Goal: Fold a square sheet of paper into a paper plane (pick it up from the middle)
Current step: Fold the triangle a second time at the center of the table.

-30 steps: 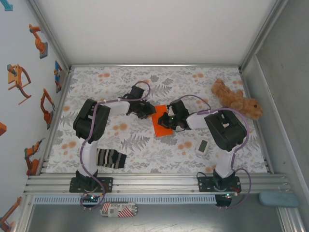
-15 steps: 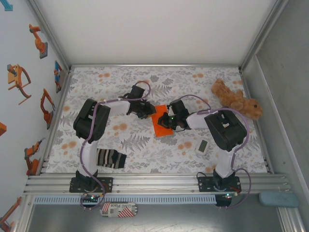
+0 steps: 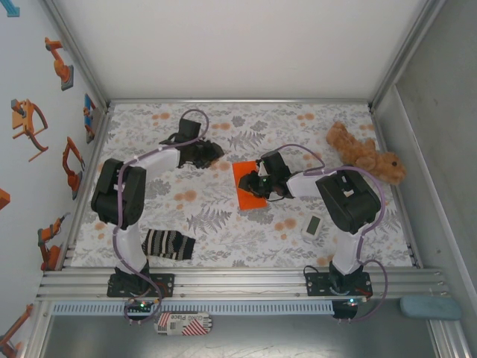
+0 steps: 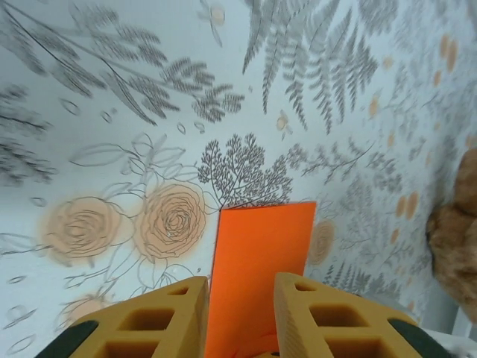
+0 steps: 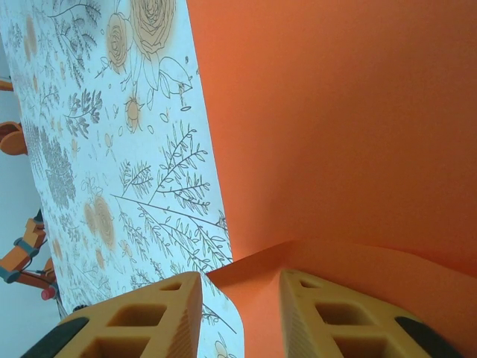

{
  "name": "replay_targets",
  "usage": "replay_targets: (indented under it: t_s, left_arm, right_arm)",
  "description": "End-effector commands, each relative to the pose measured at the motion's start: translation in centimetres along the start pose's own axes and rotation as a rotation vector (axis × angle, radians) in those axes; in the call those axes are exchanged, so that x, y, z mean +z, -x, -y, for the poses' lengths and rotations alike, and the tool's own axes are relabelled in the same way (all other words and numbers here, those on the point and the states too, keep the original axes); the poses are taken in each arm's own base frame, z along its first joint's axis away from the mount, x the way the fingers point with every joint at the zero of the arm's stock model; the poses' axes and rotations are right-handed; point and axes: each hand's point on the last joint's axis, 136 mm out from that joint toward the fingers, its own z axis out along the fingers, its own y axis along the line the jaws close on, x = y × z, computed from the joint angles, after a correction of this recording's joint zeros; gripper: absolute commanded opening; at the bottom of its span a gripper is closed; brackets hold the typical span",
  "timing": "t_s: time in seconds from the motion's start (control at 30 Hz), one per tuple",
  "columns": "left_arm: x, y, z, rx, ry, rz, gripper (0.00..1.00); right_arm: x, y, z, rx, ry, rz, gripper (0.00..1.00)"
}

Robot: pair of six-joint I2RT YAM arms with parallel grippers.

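The square sheet of paper (image 3: pixel 244 195) is bright orange and lies folded on the floral table mat, just right of the middle. My right gripper (image 3: pixel 254 184) hovers low over its right part. In the right wrist view its fingers (image 5: pixel 241 280) stand apart, open. A raised flap corner of the orange paper (image 5: pixel 335 112) sits loose in the gap. My left gripper (image 3: pixel 212 154) is up and to the left of the sheet, clear of it. The left wrist view has the jaws (image 4: pixel 240 287) open, with the paper (image 4: pixel 261 246) lying on the mat ahead of them.
A brown plush toy (image 3: pixel 365 155) lies at the back right. A striped sock (image 3: pixel 170 244) lies front left by the left arm's base. A small white device (image 3: pixel 313 226) sits front right. Metal frame rails and walls border the mat.
The left arm has pulled back and to the left, off the paper. Both grippers have opened, and the right one has let go of the paper's flap.
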Motion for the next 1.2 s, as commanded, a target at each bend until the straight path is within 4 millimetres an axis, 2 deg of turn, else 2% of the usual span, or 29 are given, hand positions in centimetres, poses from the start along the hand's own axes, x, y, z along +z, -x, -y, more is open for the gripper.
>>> replay_targets:
  t_s: [0.0, 0.17, 0.3, 0.4, 0.53, 0.67, 1.17]
  left_arm:
    - [-1.3, -0.7, -0.1, 0.005, 0.005, 0.01, 0.29]
    - [-2.2, -2.8, 0.7, 0.03, -0.028, -0.019, 0.29]
    - [-1.8, -5.0, 0.9, 0.073, -0.007, -0.069, 0.29]
    - [-1.0, -6.6, 1.1, 0.106, 0.014, -0.106, 0.28]
    - [0.6, -8.4, 1.1, 0.126, 0.032, -0.153, 0.21]
    - [1.7, -9.2, 1.2, 0.137, 0.038, -0.176, 0.14]
    - [4.0, -11.4, 0.6, 0.164, 0.068, -0.248, 0.0]
  right_arm:
    - [0.6, -0.8, 2.8, 0.041, -0.096, -0.018, 0.29]
    - [0.6, -1.0, 3.2, 0.038, -0.109, -0.021, 0.27]
    - [0.6, -1.1, 3.5, 0.038, -0.121, -0.023, 0.25]
    - [0.6, -1.1, 3.8, 0.04, -0.131, -0.023, 0.2]
    - [0.7, -1.3, 4.2, 0.043, -0.145, -0.027, 0.07]
    - [0.7, -1.5, 4.4, 0.048, -0.149, -0.029, 0.0]
    - [0.9, -1.6, 4.7, 0.057, -0.154, -0.032, 0.0]
